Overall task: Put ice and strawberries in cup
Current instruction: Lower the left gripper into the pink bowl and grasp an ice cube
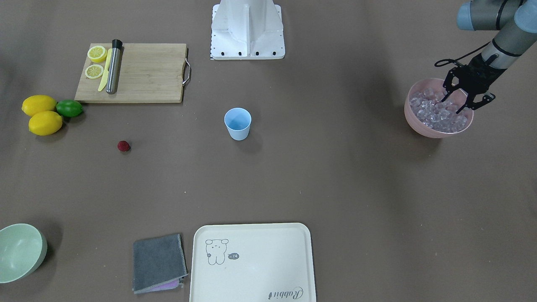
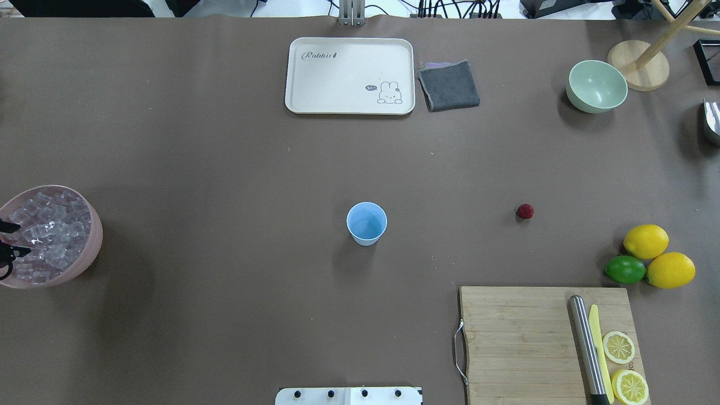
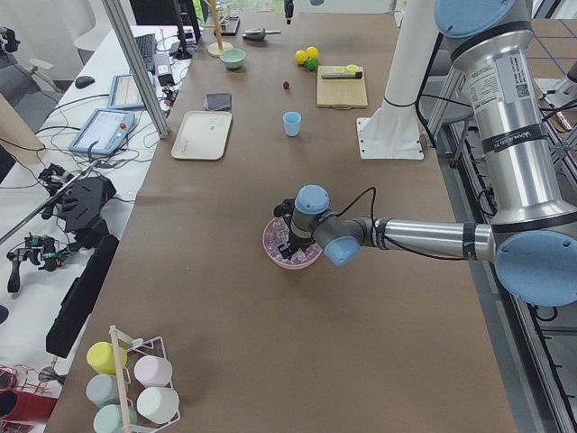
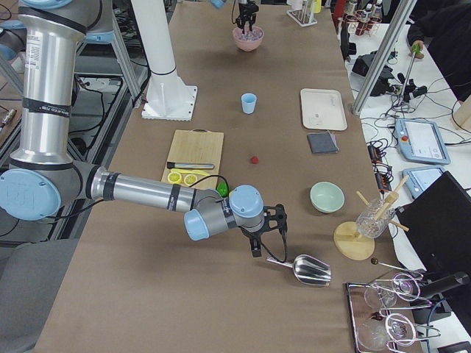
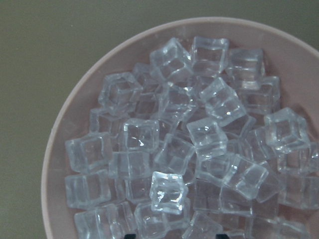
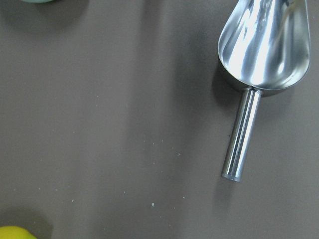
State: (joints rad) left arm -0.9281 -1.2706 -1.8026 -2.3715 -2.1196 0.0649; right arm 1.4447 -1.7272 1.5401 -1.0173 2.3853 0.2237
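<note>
Ice point(image 5: 169, 191) is piled in the pink bowl point(image 1: 419, 123) on the robot's left. We see the left gripper point(image 1: 453, 105) hanging right over the pile with its fingers about half open. The cup point(image 1: 238, 123) stands upright in the middle of the surface, well apart from the bowl. The strawberry point(image 1: 123, 146) lies by itself between the cup and the lemons point(image 1: 40, 105). The right gripper point(image 4: 268, 239) is just beside a metal scoop point(image 6: 264, 45) on the opposite side, and it's spread wide.
</note>
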